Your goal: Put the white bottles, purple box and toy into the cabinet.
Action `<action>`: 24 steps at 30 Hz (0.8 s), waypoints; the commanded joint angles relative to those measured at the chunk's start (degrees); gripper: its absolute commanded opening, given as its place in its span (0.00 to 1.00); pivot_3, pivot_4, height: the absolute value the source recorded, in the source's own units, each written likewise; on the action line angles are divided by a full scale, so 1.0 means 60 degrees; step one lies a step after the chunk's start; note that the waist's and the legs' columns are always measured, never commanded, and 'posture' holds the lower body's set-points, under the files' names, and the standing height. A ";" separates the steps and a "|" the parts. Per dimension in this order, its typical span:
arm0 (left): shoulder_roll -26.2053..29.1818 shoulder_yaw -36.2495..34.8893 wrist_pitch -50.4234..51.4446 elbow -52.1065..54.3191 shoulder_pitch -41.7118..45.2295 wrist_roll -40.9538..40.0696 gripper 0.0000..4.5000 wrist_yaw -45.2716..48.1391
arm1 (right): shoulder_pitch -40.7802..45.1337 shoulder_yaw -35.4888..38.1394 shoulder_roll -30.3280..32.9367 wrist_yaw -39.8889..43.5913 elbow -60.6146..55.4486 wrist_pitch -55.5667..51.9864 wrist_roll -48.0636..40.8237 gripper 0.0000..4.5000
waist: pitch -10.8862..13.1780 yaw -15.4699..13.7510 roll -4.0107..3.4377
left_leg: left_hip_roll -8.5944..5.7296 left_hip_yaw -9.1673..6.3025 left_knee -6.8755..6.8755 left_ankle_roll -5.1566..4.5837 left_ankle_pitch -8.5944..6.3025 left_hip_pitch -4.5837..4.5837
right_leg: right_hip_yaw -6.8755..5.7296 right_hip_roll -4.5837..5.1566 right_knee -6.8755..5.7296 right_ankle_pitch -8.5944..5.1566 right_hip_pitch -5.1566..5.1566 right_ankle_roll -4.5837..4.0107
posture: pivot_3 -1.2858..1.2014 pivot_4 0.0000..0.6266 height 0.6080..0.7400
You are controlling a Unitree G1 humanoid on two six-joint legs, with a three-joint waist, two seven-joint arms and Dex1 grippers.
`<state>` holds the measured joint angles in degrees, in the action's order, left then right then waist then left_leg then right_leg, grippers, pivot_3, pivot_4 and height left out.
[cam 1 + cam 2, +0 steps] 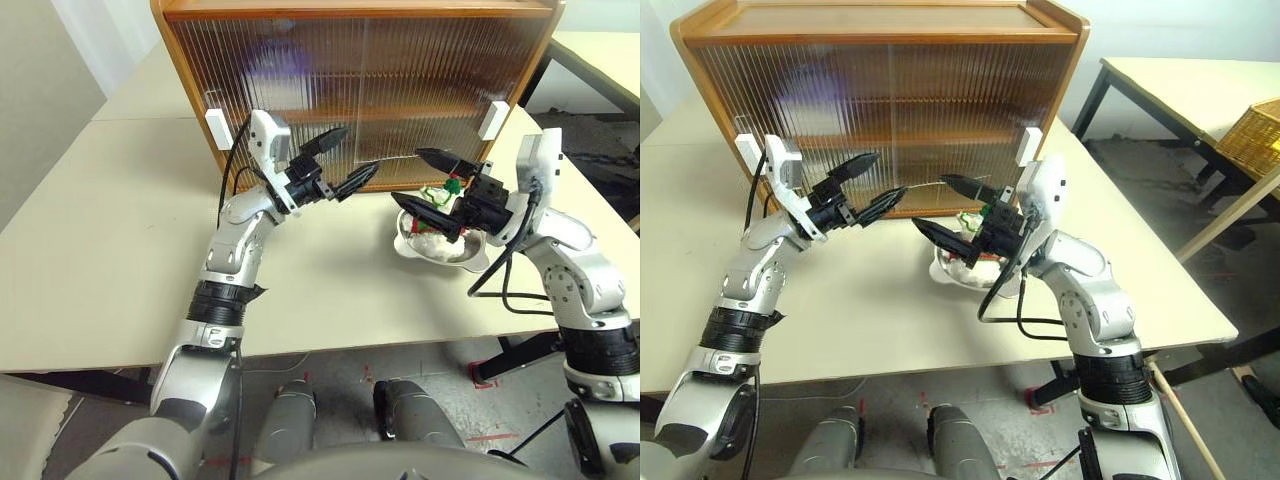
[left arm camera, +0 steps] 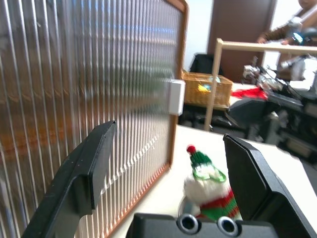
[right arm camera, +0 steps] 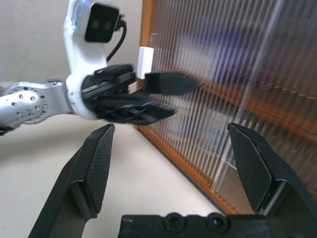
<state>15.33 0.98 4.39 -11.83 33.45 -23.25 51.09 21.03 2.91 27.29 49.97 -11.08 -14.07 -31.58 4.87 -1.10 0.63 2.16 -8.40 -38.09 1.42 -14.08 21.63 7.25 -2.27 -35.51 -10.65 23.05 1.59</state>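
Holding both grippers spread and empty in front of the closed cabinet (image 1: 360,80).

My left gripper (image 1: 338,165) hangs just before the ribbed sliding doors, fingers wide apart with nothing between them. My right gripper (image 1: 425,182) faces it from the other side, equally wide and also empty, poised above the shallow steel bowl (image 1: 440,248) on the cream table (image 1: 100,250). I see the toy (image 2: 208,191), a white plush with red-and-green hat and scarf, sitting in that bowl near the cabinet's right front corner. Through the translucent doors I make out a purple blur (image 1: 275,55) on the upper shelf; what it is I cannot tell. White handles (image 1: 216,128) mark each door's outer edge.
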 commanded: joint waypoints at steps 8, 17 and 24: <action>0.1075 -0.0252 0.0335 -0.0355 -0.0147 -0.0401 0.99 0.1580 | -0.0453 0.0806 0.0267 -0.1065 -0.0105 -0.0173 0.0182 1.00 | 0.0000 0.0016 -0.0002 | 0.0014 -0.0025 0.0003 0.0013 -0.0008 0.0035 | -0.0002 0.0003 0.0007 0.0000 0.0034 0.0001 | 0.51 0.15 1.00; 0.1290 -0.0458 0.0592 -0.0056 -0.0366 -0.0692 0.99 0.1933 | -0.0302 0.1942 0.0390 -0.2482 0.1280 0.0622 0.1061 1.00 | 0.0000 0.0010 -0.0002 | 0.0028 -0.0030 0.0036 0.0038 -0.0024 0.0058 | 0.0004 0.0005 0.0032 -0.0003 0.0068 0.0006 | 0.52 0.15 1.00; 0.1280 -0.0512 0.0641 0.0110 -0.0517 -0.0768 1.00 0.1951 | 0.0192 0.1962 0.0319 -0.2775 0.2501 0.1218 0.1554 0.52 | 0.0000 0.0039 -0.0003 | 0.0034 -0.0031 0.0055 0.0038 -0.0026 0.0061 | 0.0008 0.0002 0.0030 -0.0005 0.0087 0.0008 | 0.52 0.14 1.00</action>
<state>22.87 -1.87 7.72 -12.47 30.97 -27.25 62.44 21.57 14.58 29.40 33.59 2.17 -7.89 -23.27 4.87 -0.86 0.61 2.36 -8.59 -37.75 1.65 -14.24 22.01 7.30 -2.26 -35.33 -10.67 23.58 1.64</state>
